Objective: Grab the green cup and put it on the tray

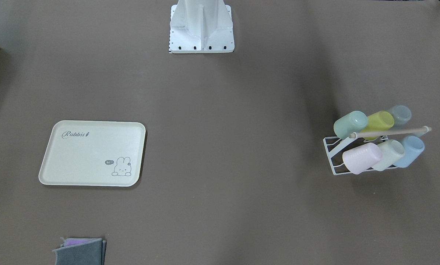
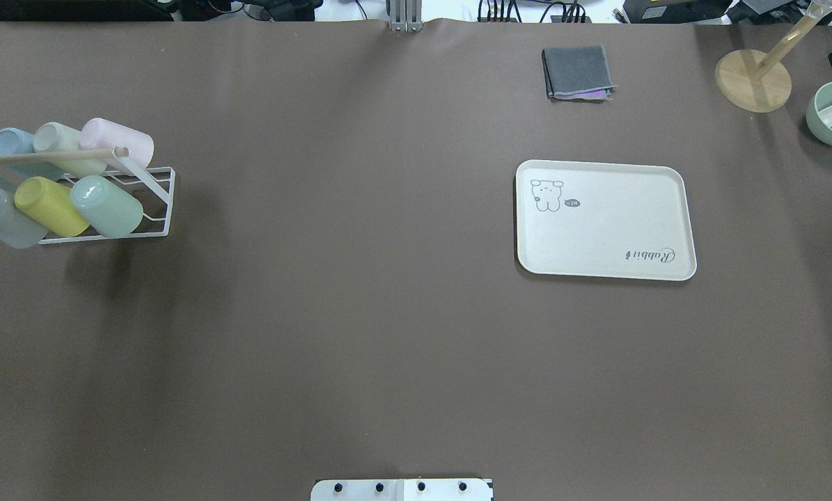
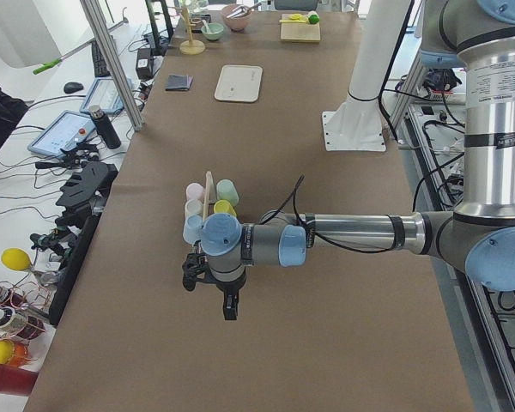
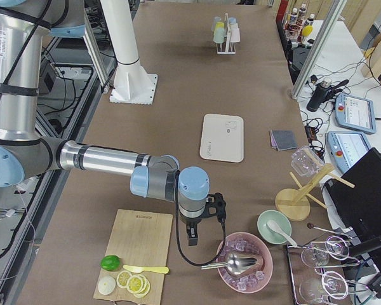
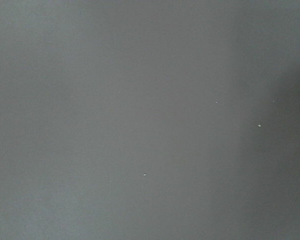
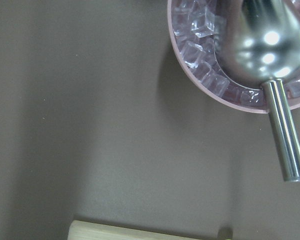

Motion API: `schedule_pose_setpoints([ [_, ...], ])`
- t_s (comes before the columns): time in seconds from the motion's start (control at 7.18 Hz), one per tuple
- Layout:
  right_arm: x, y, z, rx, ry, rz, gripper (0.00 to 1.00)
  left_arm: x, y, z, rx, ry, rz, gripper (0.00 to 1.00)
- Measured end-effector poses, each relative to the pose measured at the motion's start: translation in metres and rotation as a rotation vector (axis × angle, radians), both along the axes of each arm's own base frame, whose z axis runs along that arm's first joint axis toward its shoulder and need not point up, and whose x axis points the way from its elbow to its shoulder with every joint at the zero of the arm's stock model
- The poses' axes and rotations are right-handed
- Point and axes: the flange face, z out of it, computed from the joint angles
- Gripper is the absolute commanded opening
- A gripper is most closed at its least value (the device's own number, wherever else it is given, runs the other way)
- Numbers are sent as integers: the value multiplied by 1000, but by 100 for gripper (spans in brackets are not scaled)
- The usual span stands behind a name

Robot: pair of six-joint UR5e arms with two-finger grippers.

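The green cup (image 2: 107,206) lies tilted on the wire rack (image 2: 171,202) among other cups, well apart from the tray (image 2: 603,219). Pickup looks not yet begun. The left gripper (image 3: 215,287) should probably reach for it. I cannot tell the jaw state of it or the right gripper (image 4: 193,232).

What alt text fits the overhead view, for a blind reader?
On a brown table, a white wire rack at left holds six tilted pastel cups, including the green cup; a cream tray with a rabbit drawing lies at right. A grey cloth, wooden stand and green bowl line the far edge.
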Motion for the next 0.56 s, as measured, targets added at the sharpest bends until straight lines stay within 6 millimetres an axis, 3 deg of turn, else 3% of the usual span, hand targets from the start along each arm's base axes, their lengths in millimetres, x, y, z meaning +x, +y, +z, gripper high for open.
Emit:
schedule_pose_setpoints([
  [0.56,-1,5,5,-18,-16,8,100,0,0,1,14,0,-1,98],
])
